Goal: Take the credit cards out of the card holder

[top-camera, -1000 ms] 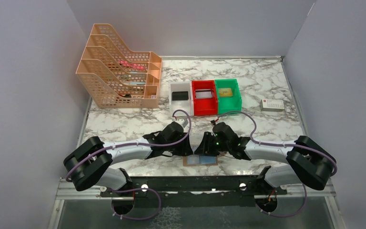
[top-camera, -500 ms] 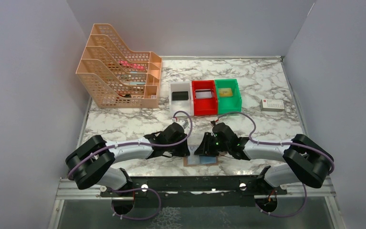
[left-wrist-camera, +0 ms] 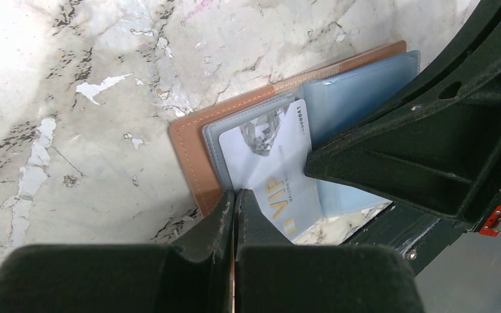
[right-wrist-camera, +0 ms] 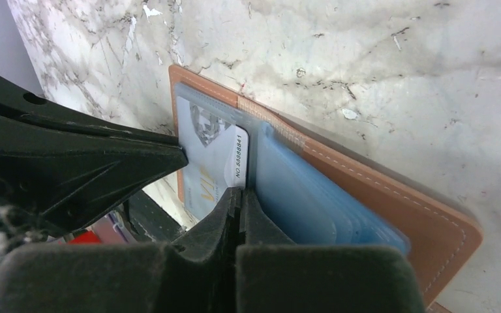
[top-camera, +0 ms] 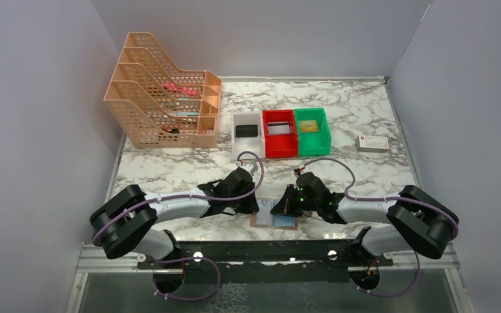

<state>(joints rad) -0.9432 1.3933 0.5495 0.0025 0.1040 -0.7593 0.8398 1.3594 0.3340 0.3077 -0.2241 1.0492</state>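
The VIP card (left-wrist-camera: 267, 156), poking from the card holder (left-wrist-camera: 186, 140), lies just ahead of our left tool (left-wrist-camera: 235, 195); our right tool (right-wrist-camera: 240, 195) meets its numbered corner. Both tools' jaws are together.

A white-and-grey marbled counter (top-camera: 169, 169) carries a peach mesh file organizer (top-camera: 163, 98) at its far left, with pink and dark items lying in the stepped slots. Right of it, near the middle, three small bins stand touching side by side: a white bin (top-camera: 246, 150), a red bin (top-camera: 280, 150) and a green bin (top-camera: 313, 146). A small white box (top-camera: 372, 143) with a red mark lies apart at the far right, and a black rail (top-camera: 261, 251) runs along the counter's near edge.
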